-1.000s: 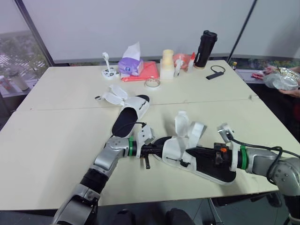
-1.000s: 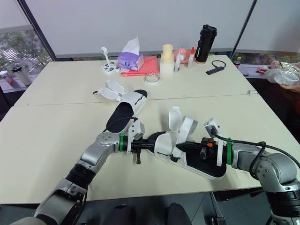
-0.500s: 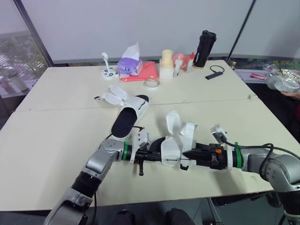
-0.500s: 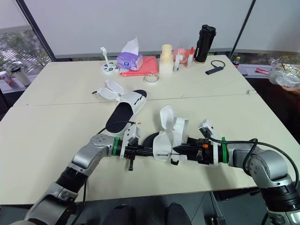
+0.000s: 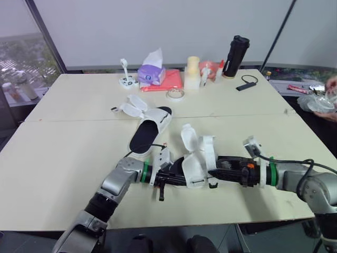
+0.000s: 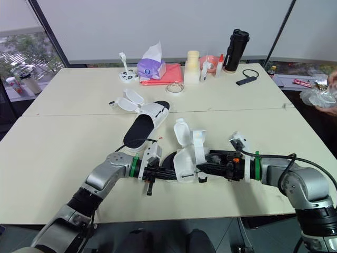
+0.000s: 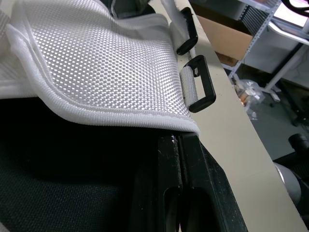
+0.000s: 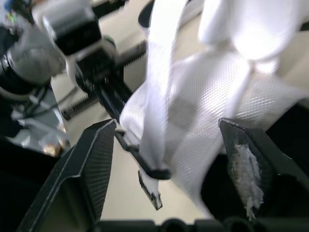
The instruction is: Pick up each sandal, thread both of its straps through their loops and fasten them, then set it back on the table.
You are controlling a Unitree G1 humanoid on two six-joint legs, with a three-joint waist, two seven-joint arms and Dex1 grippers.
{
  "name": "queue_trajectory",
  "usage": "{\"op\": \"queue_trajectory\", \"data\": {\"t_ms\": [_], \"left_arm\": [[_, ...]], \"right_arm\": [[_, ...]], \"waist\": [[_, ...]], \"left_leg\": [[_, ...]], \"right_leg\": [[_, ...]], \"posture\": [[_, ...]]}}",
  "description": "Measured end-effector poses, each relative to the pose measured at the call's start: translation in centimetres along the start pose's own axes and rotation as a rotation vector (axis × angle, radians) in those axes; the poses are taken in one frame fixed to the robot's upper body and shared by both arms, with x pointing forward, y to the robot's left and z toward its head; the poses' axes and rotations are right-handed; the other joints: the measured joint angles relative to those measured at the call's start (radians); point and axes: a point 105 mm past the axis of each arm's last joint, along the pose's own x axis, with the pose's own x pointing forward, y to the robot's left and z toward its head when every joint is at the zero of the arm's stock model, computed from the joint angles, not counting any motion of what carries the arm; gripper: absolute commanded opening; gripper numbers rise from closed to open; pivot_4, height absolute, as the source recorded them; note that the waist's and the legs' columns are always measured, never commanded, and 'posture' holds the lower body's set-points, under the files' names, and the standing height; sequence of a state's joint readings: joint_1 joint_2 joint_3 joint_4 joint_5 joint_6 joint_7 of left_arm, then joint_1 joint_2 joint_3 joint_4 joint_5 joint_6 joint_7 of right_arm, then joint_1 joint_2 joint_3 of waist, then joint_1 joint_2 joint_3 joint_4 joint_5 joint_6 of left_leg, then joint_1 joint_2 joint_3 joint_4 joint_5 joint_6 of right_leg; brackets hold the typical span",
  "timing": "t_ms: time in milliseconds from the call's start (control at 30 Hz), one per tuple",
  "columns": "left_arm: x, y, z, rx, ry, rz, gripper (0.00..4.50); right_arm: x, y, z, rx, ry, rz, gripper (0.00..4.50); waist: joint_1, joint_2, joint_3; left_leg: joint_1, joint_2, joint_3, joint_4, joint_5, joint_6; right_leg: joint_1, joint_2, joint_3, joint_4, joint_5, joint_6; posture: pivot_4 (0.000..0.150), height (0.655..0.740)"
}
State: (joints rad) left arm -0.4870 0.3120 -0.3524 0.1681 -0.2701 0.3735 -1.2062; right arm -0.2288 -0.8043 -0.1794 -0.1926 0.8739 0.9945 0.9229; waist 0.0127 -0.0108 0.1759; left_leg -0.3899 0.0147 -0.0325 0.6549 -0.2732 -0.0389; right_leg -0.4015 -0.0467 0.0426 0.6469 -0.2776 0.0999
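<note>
Cream tabletop (image 5: pixel 63 158), two slabs butted together, with clutter along the far edge: a purple tissue box (image 5: pixel 150 74), a roll of tape (image 5: pixel 175 94) and a black flask (image 5: pixel 235 49). A person's hand (image 5: pixel 331 84) shows at the far right edge.

I have one white sandal (image 5: pixel 196 163) near the front centre, tipped onto its side between my two arms. One strap is threaded through its loop; the other flap stands up loose, not threaded. The left claw (image 5: pixel 178 178) reaches in from the toe end. Its fingers (image 7: pixel 186 183) are pressed together, tips tucked under the hem of the mesh upper, just beside two black buckle loops (image 7: pixel 200 84). I cannot tell whether anything is pinched between them.

The right claw (image 5: pixel 216 173) comes in from the heel end, fingers (image 8: pixel 96 159) spread wide, with the mesh upper lying in the gap.

The other sandal (image 5: pixel 150 126) lies flat further back, black footbed up, straps splayed open.
</note>
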Motion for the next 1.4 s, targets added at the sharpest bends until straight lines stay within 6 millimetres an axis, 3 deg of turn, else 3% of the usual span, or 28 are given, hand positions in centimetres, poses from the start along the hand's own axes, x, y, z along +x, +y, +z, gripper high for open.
{"op": "queue_trajectory", "data": {"t_ms": [200, 300, 400, 467, 667, 1100, 1200, 1367, 1400], "left_arm": [[-0.2, 0.0, 0.1, -0.013, 0.004, 0.008, 0.0], [-1.0, 0.2, 0.0, -0.018, 0.014, 0.029, 0.0], [-1.5, 0.3, 0.1, -0.023, 0.02, 0.047, 0.0], [-1.8, 0.3, 0.1, -0.023, 0.027, 0.057, 0.0], [-3.0, 0.9, 0.3, -0.033, 0.028, 0.098, 0.0], [-1.6, 2.0, 0.6, 0.066, 0.01, 0.126, 0.0], [-1.6, 2.0, 0.6, 0.07, 0.011, 0.128, 0.0], [-1.5, 2.0, 0.6, 0.077, 0.012, 0.131, 0.0], [-1.5, 2.0, 0.6, 0.077, 0.012, 0.132, 0.0]], "right_arm": [[-2.3, -0.1, 0.3, 0.069, -0.068, -0.038, 3.3], [-2.7, 1.3, -2.0, 0.114, -0.008, -0.013, 3.3], [-1.2, 3.7, -4.5, 0.128, 0.065, 0.057, 3.3], [-0.6, 4.2, -5.1, 0.131, 0.084, 0.071, 3.3], [-0.5, 3.7, -5.2, 0.107, 0.073, 0.018, 3.3], [0.7, 3.4, -4.3, 0.076, 0.014, 0.026, 3.3], [1.0, 3.4, -4.4, 0.09, 0.005, 0.027, 2.5], [1.1, 3.4, -4.6, 0.108, -0.004, 0.019, 0.03], [1.0, 3.3, -4.9, 0.116, 0.001, 0.014, 0.03]], "waist": [[-0.002, 0.0, 0.0], [-0.003, 0.0, 0.0], [-0.012, 0.0, 0.0], [-0.021, 0.0, 0.0], [-0.024, 0.0, 0.0], [-0.023, 0.0, 0.0], [-0.023, 0.0, 0.0], [-0.022, 0.0, 0.0], [-0.022, 0.0, 0.0]], "left_leg": [[0.0, 0.0, 0.0, -0.001, 0.0, 0.0], [0.0, 0.001, -0.001, -0.002, 0.0, 0.0], [0.0, 0.001, 0.0, -0.003, 0.0, 0.0], [0.0, 0.001, 0.0, -0.002, 0.0, 0.0], [0.0, 0.001, 0.0, -0.003, 0.0, 0.0], [0.0, 0.0, 0.0, -0.002, 0.0, 0.0], [0.0, 0.0, 0.0, -0.002, 0.0, 0.0], [0.0, 0.0, 0.0, -0.002, 0.0, 0.0], [0.0, 0.0, 0.0, -0.002, 0.0, 0.0]], "right_leg": [[0.0, 0.0, 0.0, 0.0, 0.0, 0.0], [-0.001, 0.001, 0.0, 0.0, 0.0, 0.0], [-0.002, 0.002, 0.0, 0.001, 0.0, 0.0], [-0.002, 0.001, 0.0, 0.001, 0.0, 0.0], [-0.002, 0.001, 0.0, 0.001, 0.0, 0.0], [-0.002, 0.001, 0.0, 0.001, 0.0, 0.001], [-0.002, 0.001, 0.0, 0.0, 0.0, 0.001], [-0.002, 0.001, 0.0, 0.001, 0.0, 0.001], [-0.002, 0.001, 0.0, 0.0, 0.0, 0.001]], "posture": [[0.15, 0.74], [0.15, 0.74], [0.15, 0.74], [0.15, 0.74], [0.15, 0.74], [0.15, 0.74], [0.15, 0.74], [0.15, 0.74], [0.15, 0.74]]}}
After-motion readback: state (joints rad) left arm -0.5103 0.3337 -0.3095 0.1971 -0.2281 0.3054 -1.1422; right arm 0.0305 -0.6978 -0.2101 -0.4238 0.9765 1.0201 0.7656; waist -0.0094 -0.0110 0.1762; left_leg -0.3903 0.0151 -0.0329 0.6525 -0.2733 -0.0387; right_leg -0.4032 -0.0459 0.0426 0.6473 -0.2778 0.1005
